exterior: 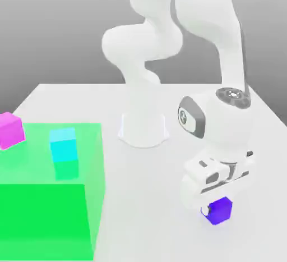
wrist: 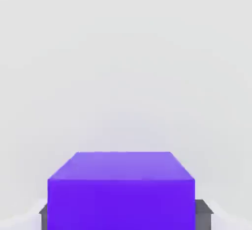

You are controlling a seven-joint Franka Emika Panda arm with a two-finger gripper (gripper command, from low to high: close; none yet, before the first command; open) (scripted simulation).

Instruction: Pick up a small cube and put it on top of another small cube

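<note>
So the pincer (exterior: 216, 203) is clamped on the purple cube (exterior: 219, 210), low over the counter (exterior: 140, 210), well off to the side of the big green block (exterior: 50, 210). Might be slightly lifted, hard to say. Pink cube (exterior: 11, 130) sits at the block's far corner, cyan cube (exterior: 63, 145) on top of the block.

We see an evenly and brightly lit render, soft light from above. Directly beneath the gripper (exterior: 216, 207), the purple cube (exterior: 218, 210) casts only a faint shadow on the white table (exterior: 140, 199). The opaque green block (exterior: 50, 199) glows without glare. In the hand view, edges stay crisp and undistorted.
</note>
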